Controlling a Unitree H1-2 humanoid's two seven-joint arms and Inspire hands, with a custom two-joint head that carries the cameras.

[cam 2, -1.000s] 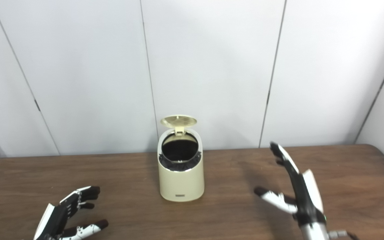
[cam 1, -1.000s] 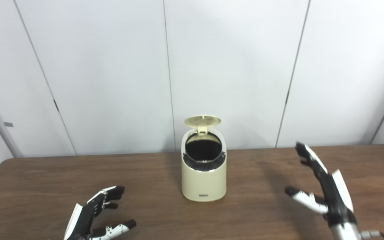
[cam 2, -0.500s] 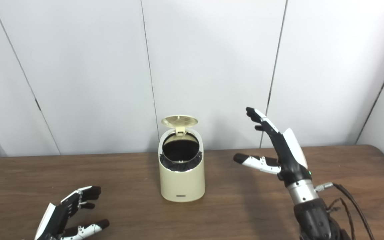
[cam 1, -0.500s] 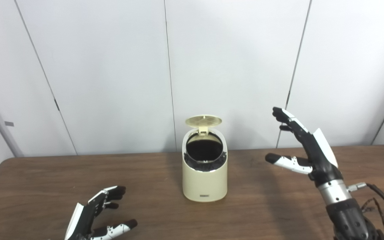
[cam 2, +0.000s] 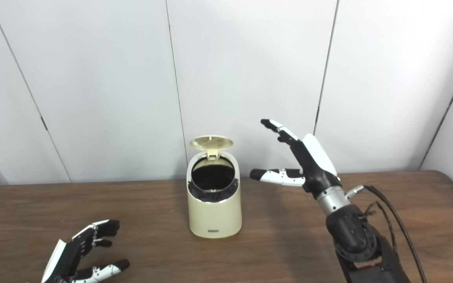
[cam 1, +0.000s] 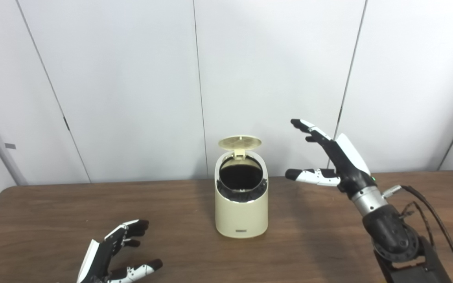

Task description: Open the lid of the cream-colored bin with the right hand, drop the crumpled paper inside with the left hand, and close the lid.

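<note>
The cream-colored bin (cam 1: 241, 212) stands mid-table. Its round lid (cam 1: 240, 142) is up, hinged at the back, and the dark inside shows. My right hand (cam 1: 330, 159) is open and raised to the right of the bin, about level with the lid, fingers pointing toward it and apart from it. My left hand (cam 1: 114, 255) is open and empty, low over the table's front left. No crumpled paper is visible on the table or in either hand. The bin also shows in the right eye view (cam 2: 214, 208).
The brown wooden table (cam 1: 34, 220) runs across the view. White wall panels (cam 1: 132, 78) stand right behind its far edge. Cables (cam 1: 435, 220) hang from my right forearm.
My right hand has risen from low over the table's right side and moved left toward the bin's lid. The left hand, bin and lid have not moved.
</note>
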